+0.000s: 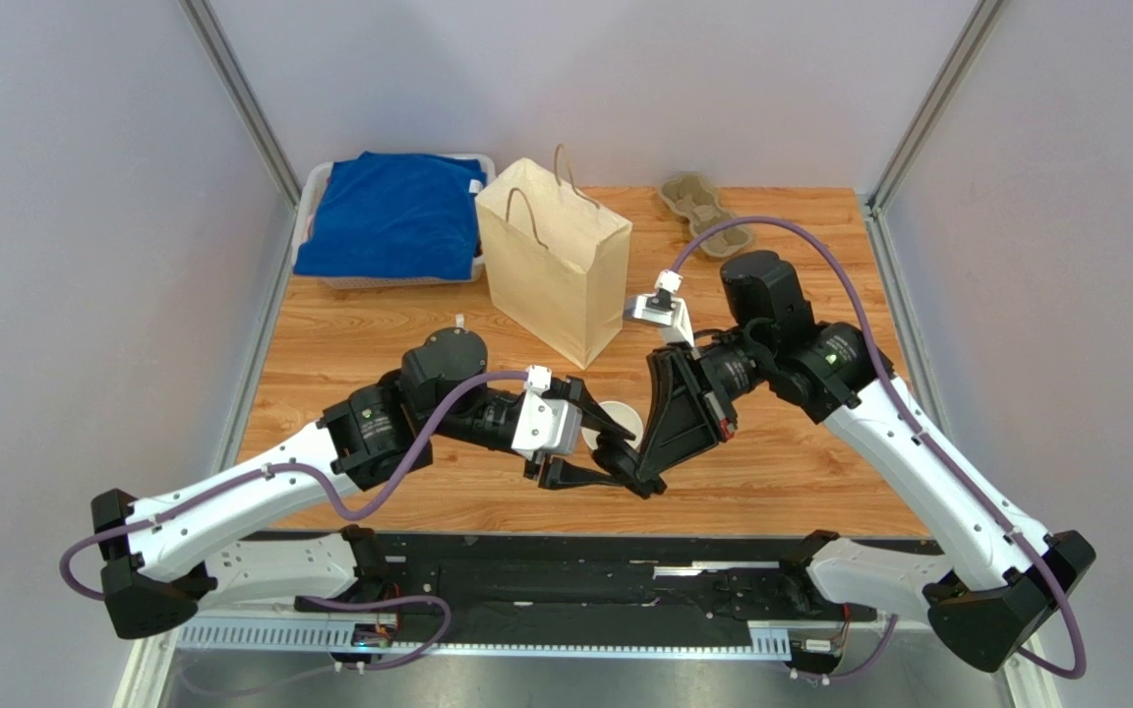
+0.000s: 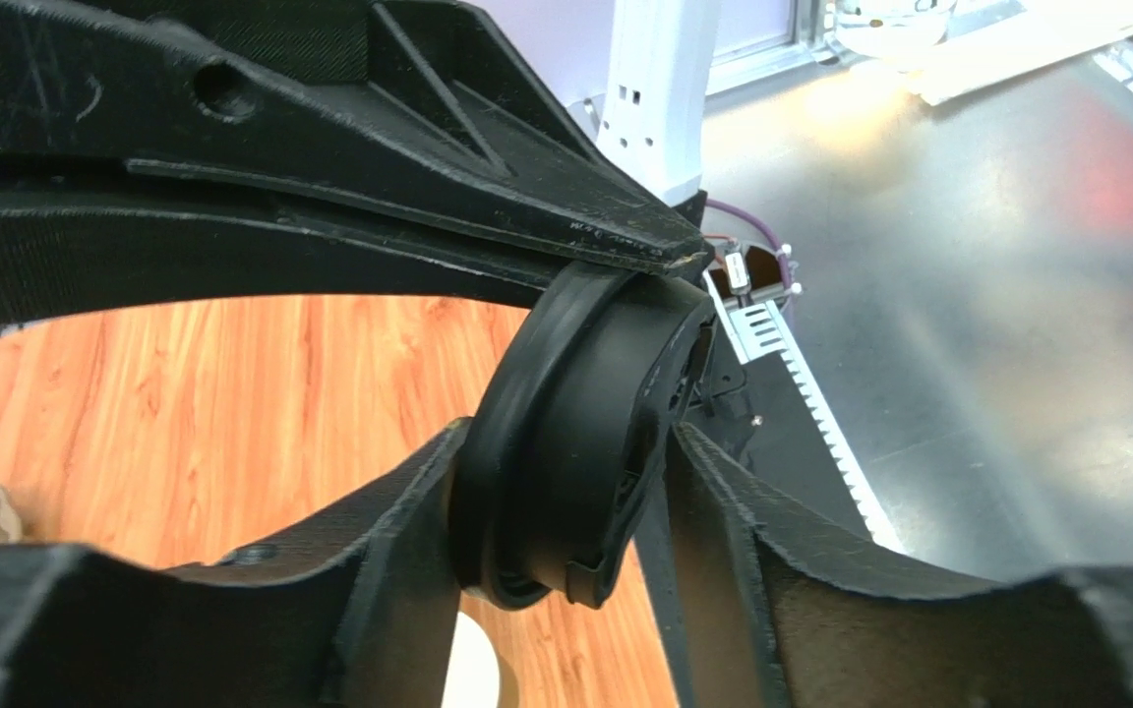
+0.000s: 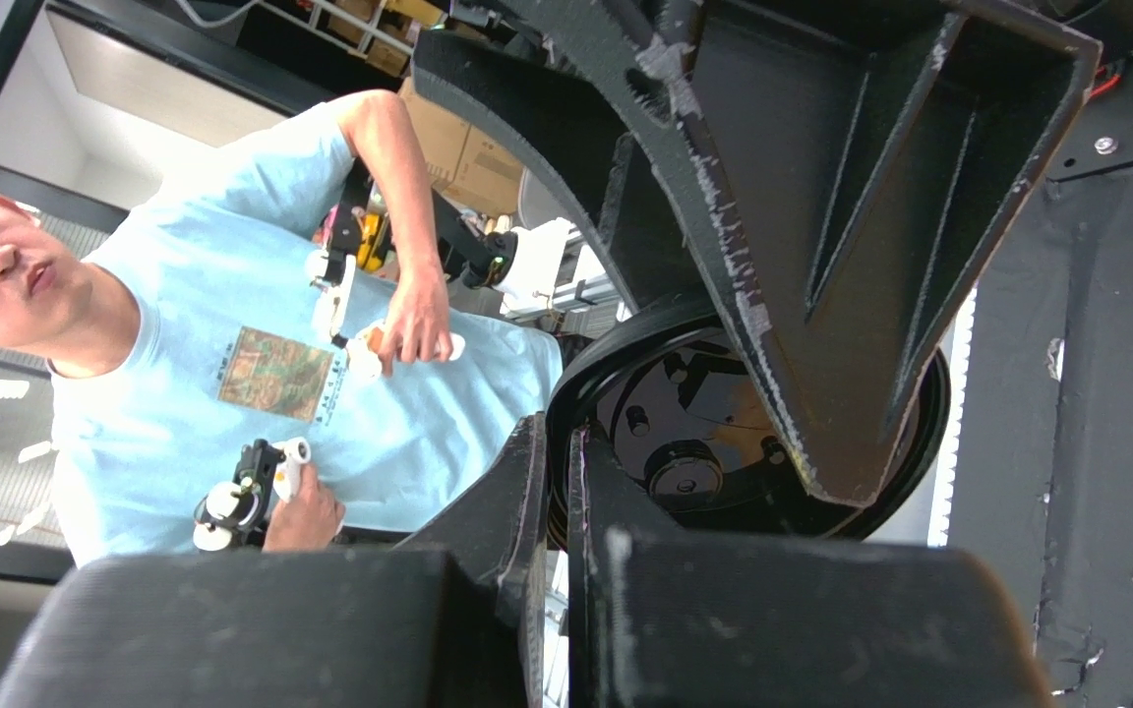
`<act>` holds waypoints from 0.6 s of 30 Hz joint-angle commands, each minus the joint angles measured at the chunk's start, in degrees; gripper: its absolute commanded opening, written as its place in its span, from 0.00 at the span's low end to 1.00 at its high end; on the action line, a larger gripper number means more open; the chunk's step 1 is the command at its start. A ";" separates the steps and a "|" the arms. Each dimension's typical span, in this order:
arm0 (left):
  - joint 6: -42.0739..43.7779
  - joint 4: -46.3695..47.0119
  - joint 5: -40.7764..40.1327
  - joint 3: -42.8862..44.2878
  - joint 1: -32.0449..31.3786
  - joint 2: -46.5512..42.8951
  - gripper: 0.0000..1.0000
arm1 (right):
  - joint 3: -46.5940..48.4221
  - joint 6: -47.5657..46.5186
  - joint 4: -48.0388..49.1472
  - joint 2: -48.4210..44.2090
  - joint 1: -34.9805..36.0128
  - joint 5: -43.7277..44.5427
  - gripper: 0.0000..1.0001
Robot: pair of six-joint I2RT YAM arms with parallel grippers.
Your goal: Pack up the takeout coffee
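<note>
1. The left gripper (image 2: 602, 369) is closing on the black lid (image 2: 573, 443). The lid stands on its edge between the fingers, and no cup hangs under it.
2. The right gripper (image 1: 651, 469) meets it from 3 o'clock, with a finger on each side of the same lid. Whether they press it or only surround it, I cannot tell.
3. On the table (image 1: 381, 339), at 12 o'clock from the fingertips and well below them, there is a pale round shape. I judge it to be the open cup (image 1: 617, 418), but the arms hide most of it. The paper bag (image 1: 555, 258) stands upright at 11 o'clock, further back.
4. What could go wrong, in my judgement:
   - The lid is thin plastic held by its rim, so if both grippers pull it may bend or spring out.
   - If it comes down tilted, it may seat on one side only — then the coffee could leak inside the bag.
   - The fingers are well above the cup now, but when they come down a small sideways touch may tip it while it is open.
</note>
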 commanded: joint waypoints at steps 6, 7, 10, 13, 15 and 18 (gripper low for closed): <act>-5.38 -6.15 1.95 3.42 0.12 -2.32 0.34 | 0.83 -0.58 5.16 -2.13 -0.96 -2.93 0.40; -5.20 -7.02 2.66 3.87 0.21 -2.14 0.29 | 1.01 -0.94 5.16 -2.13 -1.14 -1.44 0.53; -5.46 -10.98 4.24 6.06 0.56 -0.12 0.22 | 1.80 -4.00 4.20 -2.39 -2.37 3.55 0.62; -8.27 -12.04 6.09 6.77 3.01 0.85 0.21 | 8.02 -23.99 -11.05 -1.96 -2.20 15.20 0.70; -11.87 -11.69 8.02 7.03 4.68 1.46 0.22 | 12.86 -33.24 -19.66 -1.86 -1.85 22.00 0.73; -14.42 -14.40 9.78 9.49 7.06 3.74 0.24 | 15.59 -38.64 -23.57 -1.43 -1.67 29.15 0.75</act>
